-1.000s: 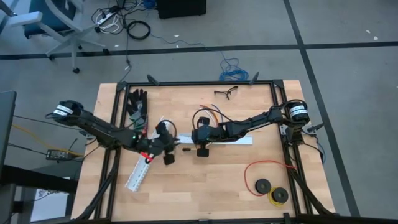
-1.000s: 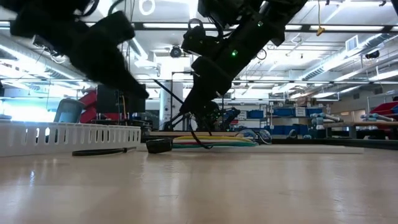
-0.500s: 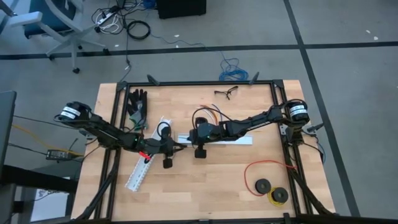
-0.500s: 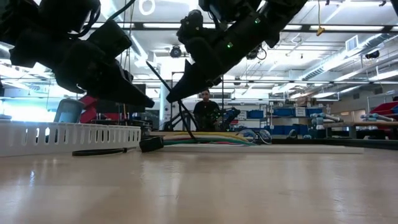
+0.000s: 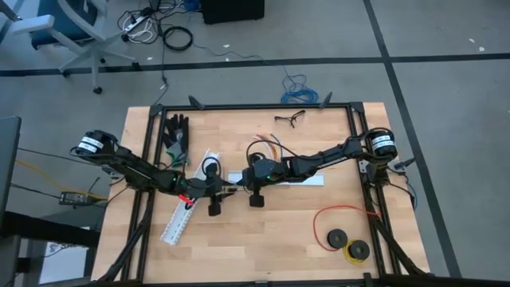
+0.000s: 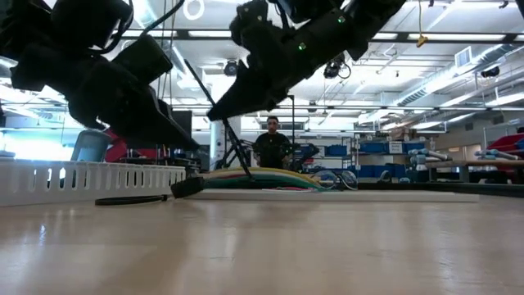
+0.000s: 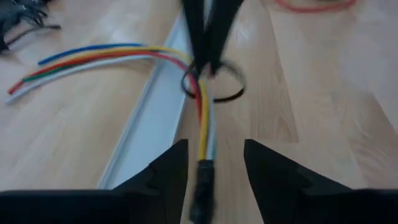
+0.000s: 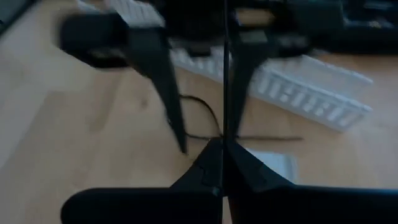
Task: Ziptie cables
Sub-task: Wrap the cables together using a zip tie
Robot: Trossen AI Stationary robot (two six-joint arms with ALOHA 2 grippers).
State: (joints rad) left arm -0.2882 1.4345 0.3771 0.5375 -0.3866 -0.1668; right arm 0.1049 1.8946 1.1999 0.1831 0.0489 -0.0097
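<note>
Workshop clutter and a person [image 6: 271,147] way off in the background, but all the action is mid-tabletop [image 5: 279,231]. Over the last second my left pincer [image 7: 214,149] sinks a little toward the tabletop and spreads its fingers [image 7: 169,168] noticeably wider. Now they sit on either side of the dark plug [image 7: 202,183] without clamping it, as far as I can see. My right pincer [image 7: 204,62] hasn't budged from pressed together, and it looks like it's pinching the tail of the black ziptie [image 7: 214,84]. From table level the plug also seems to have slid a little sideways. My read: the loop is on but slack, and the left side is lining up to grab the plug end so I have something to pull against when I cinch. The cables [image 7: 93,59] run as one tight bunch from the plug, across a flat white strip [image 7: 149,130], through the loop. Past it they fan out into blue, yellow, red, green and white strands lying loose on the wood. So they're gathered only at the plug end, and the loop sits loosely around them.
</note>
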